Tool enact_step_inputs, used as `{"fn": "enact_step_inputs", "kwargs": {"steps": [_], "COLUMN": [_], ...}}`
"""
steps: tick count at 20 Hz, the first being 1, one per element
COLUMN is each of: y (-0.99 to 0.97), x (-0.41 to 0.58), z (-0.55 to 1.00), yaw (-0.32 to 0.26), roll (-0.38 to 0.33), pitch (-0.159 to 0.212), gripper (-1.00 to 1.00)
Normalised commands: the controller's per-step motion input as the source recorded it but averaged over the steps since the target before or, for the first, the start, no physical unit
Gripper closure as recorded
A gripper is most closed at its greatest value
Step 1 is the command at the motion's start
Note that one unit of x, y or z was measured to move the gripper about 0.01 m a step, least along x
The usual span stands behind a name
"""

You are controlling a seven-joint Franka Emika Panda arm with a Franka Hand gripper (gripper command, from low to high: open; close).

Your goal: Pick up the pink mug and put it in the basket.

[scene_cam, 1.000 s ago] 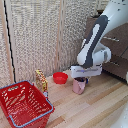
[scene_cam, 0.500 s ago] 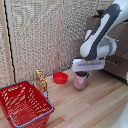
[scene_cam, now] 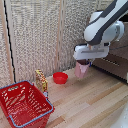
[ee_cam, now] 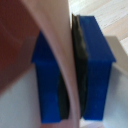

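Above a wooden floor point(scene_cam: 95, 100), the pink mug point(scene_cam: 81, 69) has been lifted, pinched by the gripper point(scene_cam: 84, 62); the basket point(scene_cam: 22, 102) lies at eight o'clock.

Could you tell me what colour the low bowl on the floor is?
Red; the bowl shows best in the exterior view.
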Motion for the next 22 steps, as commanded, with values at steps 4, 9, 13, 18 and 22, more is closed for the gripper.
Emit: {"fn": "enact_step_inputs", "kwargs": {"steps": [4,9,13,18,22], "y": [0.11,0.49,0.72,0.8,0.84], "x": [0.545,0.485,0.457,0.394,0.354], "z": [0.73,0.49,0.33,0.36,0.6], "yaw": [0.069,0.071,0.066,0.044,0.026], "roll": [0.027,0.048,0.059,0.024,0.0], "pitch": [0.016,0.055,0.087,0.063,0.091], "gripper": [1.0,1.0,1.0,1.0,1.0]}}
